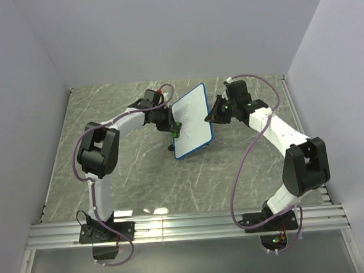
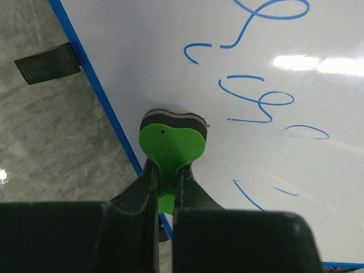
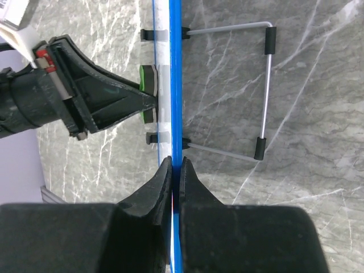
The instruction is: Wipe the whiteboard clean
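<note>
The whiteboard (image 1: 192,120) is shown standing on edge near the middle of the table, between the two grippers, its writing face turned toward the left arm. Its face is smooth, glossy and white, and ceiling light is reflected in it. It is bounded by a thin blue frame (image 3: 175,85) with rounded corners. Loose blue scribbles (image 2: 259,99) are seen on the face in the left wrist view. Small black ribbed feet (image 2: 45,63) project from the lower edge, and a bent wire stand (image 3: 267,91) with black sleeves is seen behind the board.

A green plastic eraser (image 2: 170,142), heart-shaped with a dark felt pad, is set flat against the board face close to the frame. Its stem is pinched between the closed fingers of the left gripper (image 2: 166,182). The board's edge is clamped by the right gripper (image 3: 176,170), one black finger lying on each side of the blue frame.

The table (image 1: 141,176) is a grey slab with white marble-like veining and a dull sheen. A ribbed aluminium rail (image 1: 187,226) runs along its near edge, and the arm bases are bolted to it. Purple-grey cables (image 1: 243,170) are looped beside each arm. The work area is enclosed by plain, pale matte walls (image 1: 175,31).
</note>
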{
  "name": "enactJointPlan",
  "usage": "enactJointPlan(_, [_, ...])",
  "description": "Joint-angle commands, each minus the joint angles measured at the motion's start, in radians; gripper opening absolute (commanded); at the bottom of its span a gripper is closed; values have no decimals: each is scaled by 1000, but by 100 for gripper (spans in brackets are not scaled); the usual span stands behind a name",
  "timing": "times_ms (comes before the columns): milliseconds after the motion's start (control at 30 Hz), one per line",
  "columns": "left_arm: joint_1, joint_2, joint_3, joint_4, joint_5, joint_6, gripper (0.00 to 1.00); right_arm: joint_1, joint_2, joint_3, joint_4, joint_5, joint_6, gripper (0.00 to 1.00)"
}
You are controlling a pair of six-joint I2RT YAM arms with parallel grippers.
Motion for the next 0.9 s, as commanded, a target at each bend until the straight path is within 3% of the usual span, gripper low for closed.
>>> enactJointPlan(0, [-79,47,-54,-58,-81,42,0,19,-32,28,-33,-5,-47,0])
enactJointPlan(200, [-168,-49,-20,-78,50,89,0,19,-22,39,-34,-10,-48,0])
enactJointPlan(600, [-237,-231,-175,50,218,42,0,16,1,47,-3,-56,-5,0])
enactJointPlan(733, [-238,-228,-172,69,167,8,0,16,-1,47,-5,-61,-5,0])
enactJointPlan(867, [-191,-148,-168,18,25,-21,0,17,-24,24,-2,-59,-11,0])
